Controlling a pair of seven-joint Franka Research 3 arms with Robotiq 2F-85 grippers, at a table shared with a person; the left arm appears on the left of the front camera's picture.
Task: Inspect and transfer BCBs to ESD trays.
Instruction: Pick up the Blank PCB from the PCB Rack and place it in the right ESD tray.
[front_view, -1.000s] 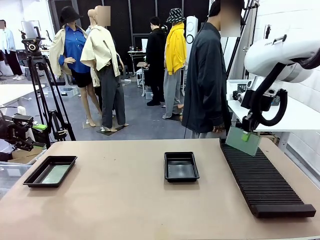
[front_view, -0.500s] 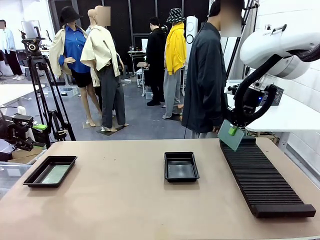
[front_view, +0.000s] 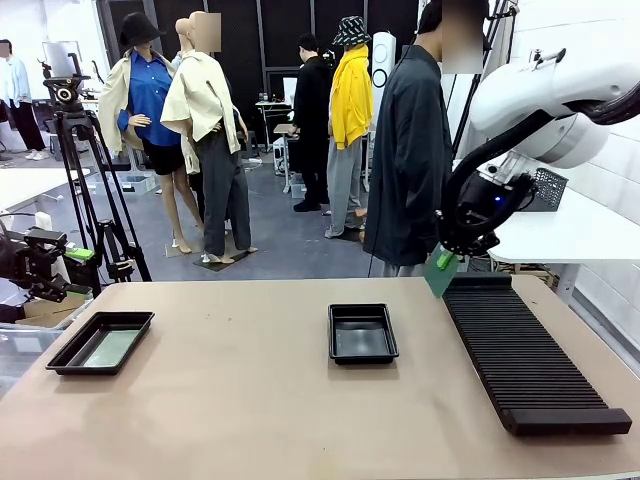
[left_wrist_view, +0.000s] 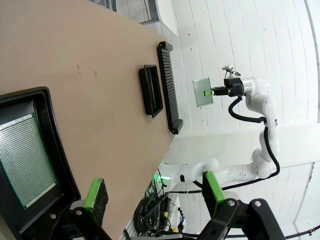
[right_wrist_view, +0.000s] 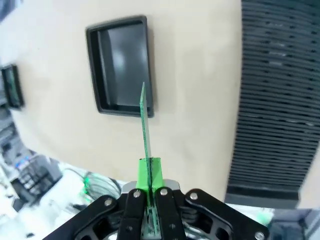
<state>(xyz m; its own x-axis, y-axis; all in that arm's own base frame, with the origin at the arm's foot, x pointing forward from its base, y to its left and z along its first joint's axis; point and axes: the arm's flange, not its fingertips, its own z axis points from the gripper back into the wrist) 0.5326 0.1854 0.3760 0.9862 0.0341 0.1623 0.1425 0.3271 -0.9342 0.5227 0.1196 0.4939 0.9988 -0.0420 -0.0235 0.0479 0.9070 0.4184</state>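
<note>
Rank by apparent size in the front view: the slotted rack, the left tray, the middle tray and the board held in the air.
1. the slotted rack, clearly largest
2. the left ESD tray and the middle ESD tray: about alike, not ranked apart
3. the held BCB, smallest, though it is turned partly edge-on

I see my right gripper (front_view: 446, 257) swing the circuit board (front_view: 439, 276) left from over the slotted rack's (front_view: 520, 350) far end to just past its far-left corner, turning the board nearly edge-on.
</note>
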